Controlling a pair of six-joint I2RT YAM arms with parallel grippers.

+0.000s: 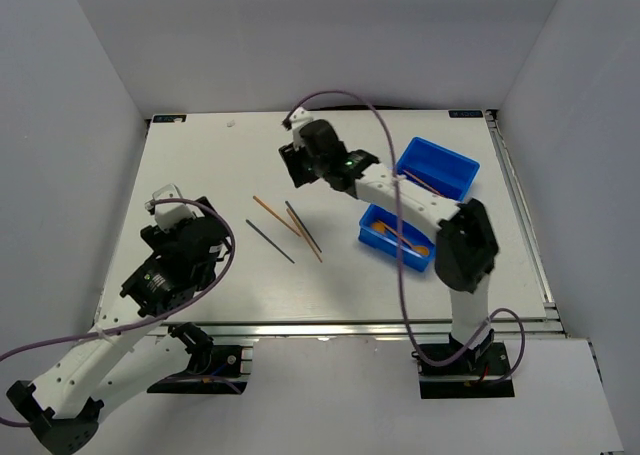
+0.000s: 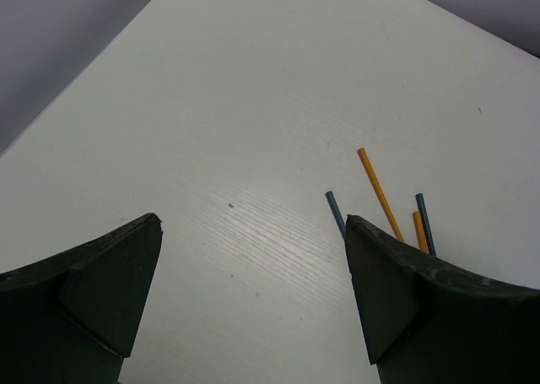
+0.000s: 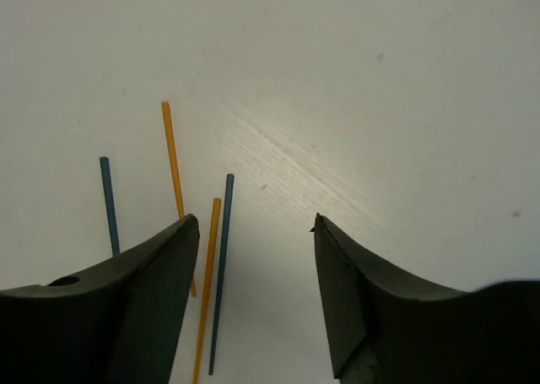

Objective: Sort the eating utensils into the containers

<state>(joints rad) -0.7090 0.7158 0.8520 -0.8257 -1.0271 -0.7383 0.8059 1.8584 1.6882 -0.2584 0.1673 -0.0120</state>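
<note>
Several thin sticks lie loose mid-table: an orange one (image 1: 277, 216), a dark one (image 1: 270, 242), and a dark (image 1: 302, 225) and orange (image 1: 308, 241) pair side by side. The blue tray shows as a far part (image 1: 437, 167) and a near part (image 1: 397, 237) on either side of my right forearm; orange utensils (image 1: 408, 235) lie in the near part. My right gripper (image 1: 293, 163) (image 3: 255, 219) is open and empty above the table, just beyond the sticks, which show at its left (image 3: 221, 266). My left gripper (image 1: 178, 215) (image 2: 251, 224) is open and empty, left of the sticks (image 2: 377, 190).
White walls enclose the table on the left, back and right. A small white scrap (image 1: 232, 123) lies near the back edge. My right forearm (image 1: 400, 200) crosses above the tray. A cable (image 1: 400, 265) hangs over the tray's near part.
</note>
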